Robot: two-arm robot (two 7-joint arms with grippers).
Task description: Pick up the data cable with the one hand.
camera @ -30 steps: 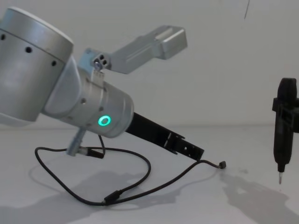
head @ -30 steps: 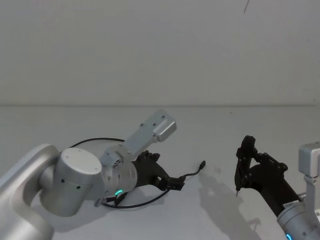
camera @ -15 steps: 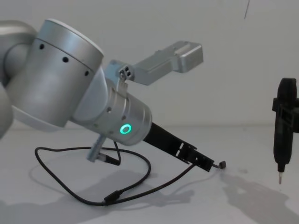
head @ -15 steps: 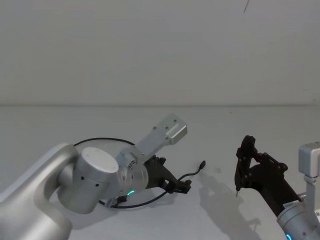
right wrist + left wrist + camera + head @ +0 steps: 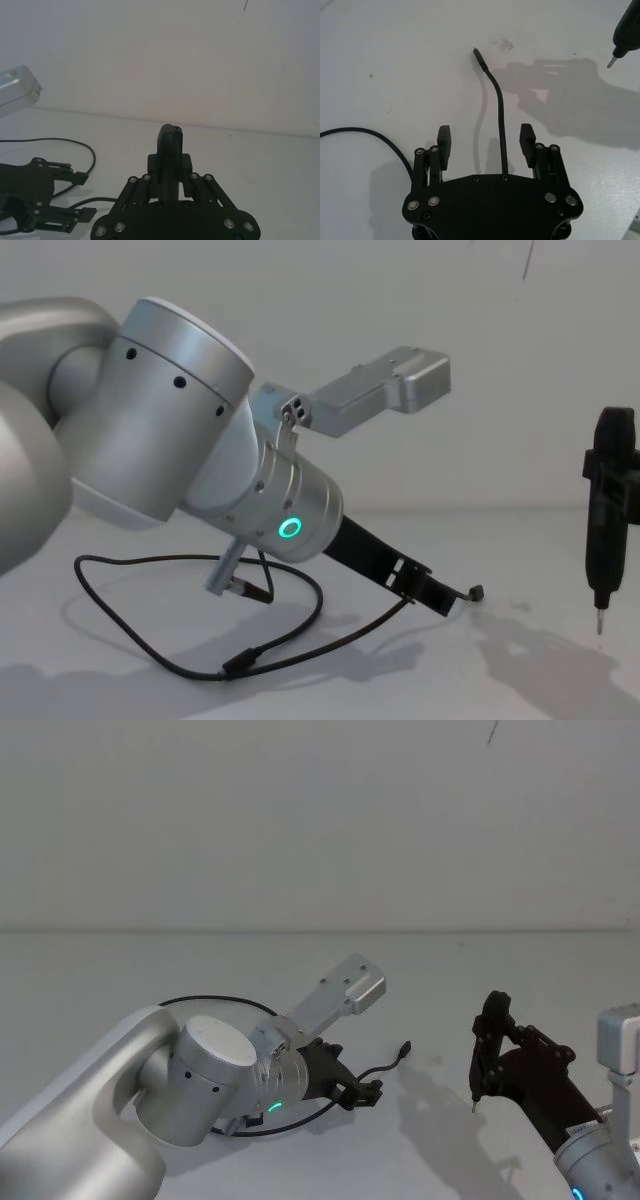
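Nearest to the robot, on its right side, the right hand (image 5: 170, 172) is pressed together on a black pen-shaped tool (image 5: 169, 137), which it holds upright above the white surface (image 5: 500, 970) with the thin metal tip down. On the left, the thick silver arm (image 5: 170, 450) with a green light ring (image 5: 290, 529) slopes down and forward. Its left hand (image 5: 486, 135) is low over the surface with the fingers (image 5: 444, 140) spread. The data cable (image 5: 498, 100) passes between the two fingers and touches neither. Its small plug (image 5: 477, 54) lies just beyond the hand. The rest of the cable lies in a loop on the surface under and behind the arm.
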